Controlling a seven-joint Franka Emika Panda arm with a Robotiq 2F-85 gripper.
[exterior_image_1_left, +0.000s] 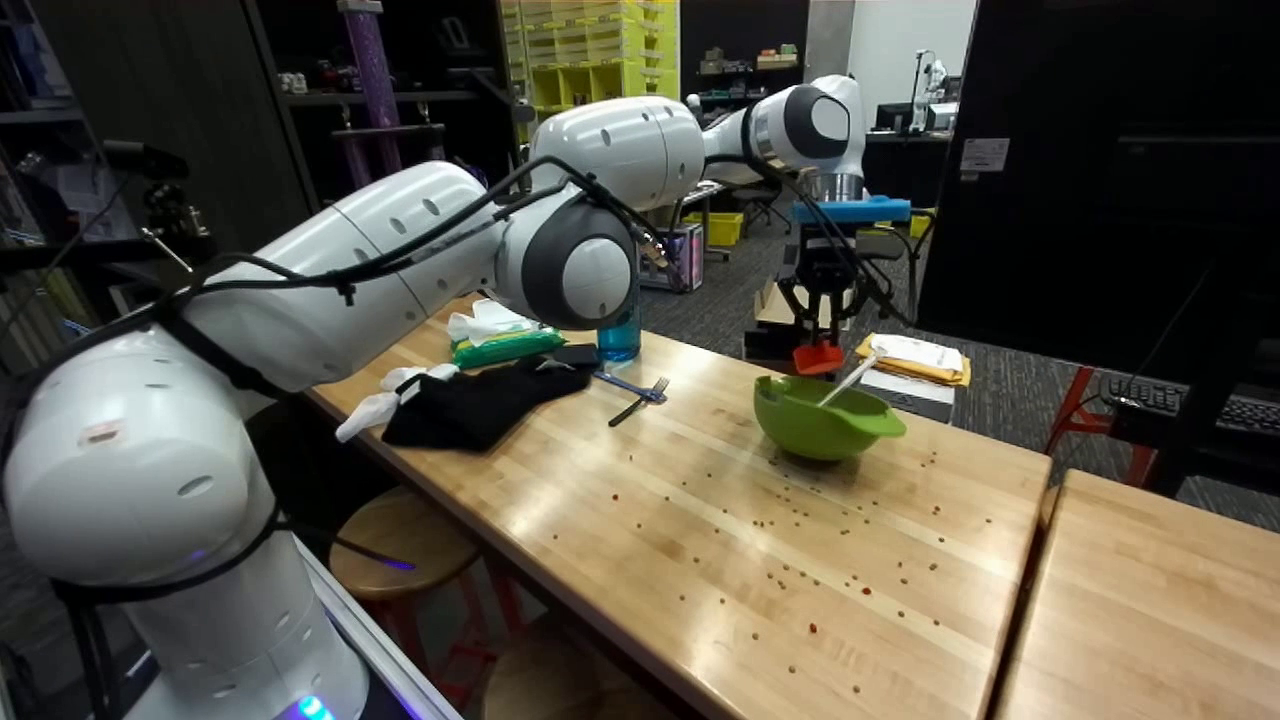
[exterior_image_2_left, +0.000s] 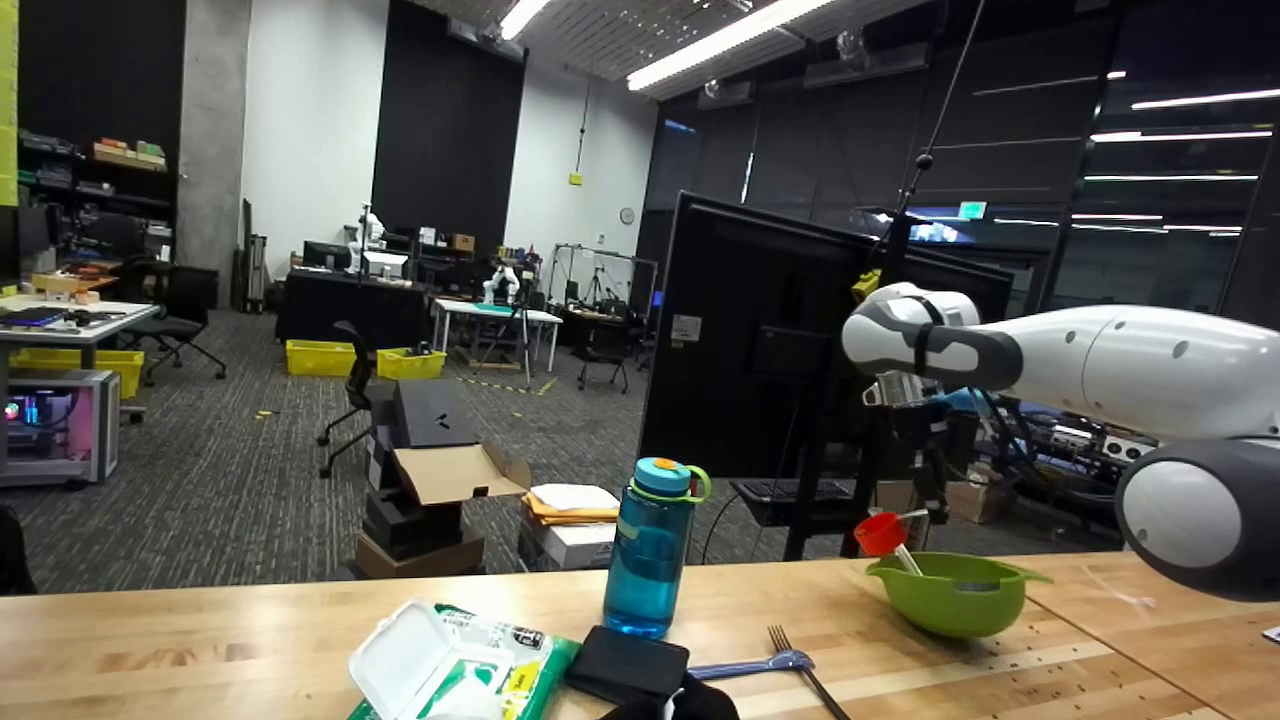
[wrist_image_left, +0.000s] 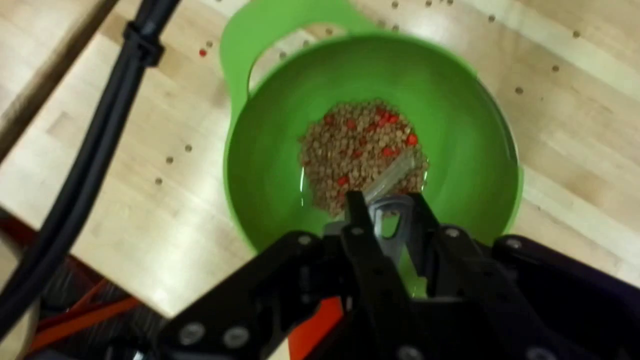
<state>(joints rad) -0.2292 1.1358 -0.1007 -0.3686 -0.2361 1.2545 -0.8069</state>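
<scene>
Wooden worktable (exterior_image_1_left: 700, 440), a white robot arm (exterior_image_1_left: 400, 215) stretched out over it. Gripper (wrist_image_left: 386, 204) hangs above the green bowl (exterior_image_1_left: 800, 428), its fingers (wrist_image_left: 357, 210) drawn together in a thin pinch on the clear handle (wrist_image_left: 395, 202) of a red scoop (exterior_image_2_left: 880, 534); the looped handle end shows between the two dark tips. Scoop is off the table, up in the air about the bowl's rim; in the wrist view a bit of its red peeks out at seven o'clock from the pinch, the rest masked by the gripper. Its contents I can't make out. Bowl sits upright by the table's far edge, its lug at eleven o'clock in the wrist view, a heap of brown grains with red bits (wrist_image_left: 345, 145) in the bottom. A whitish stick (exterior_image_1_left: 850, 378) slants in the bowl, lower end in the heap, upper end pointing between one and two o'clock in an exterior view. Taken from the bowl there: loose grains (exterior_image_1_left: 866, 591) strewn from four round to eight o'clock; at nine, a fork (exterior_image_1_left: 627, 409) crossed with a blue utensil (exterior_image_1_left: 630, 386), and beyond them a black cloth (exterior_image_1_left: 490, 405); toward ten, a teal bottle (exterior_image_1_left: 620, 338), with a green packet (exterior_image_1_left: 512, 346) farther off.
</scene>
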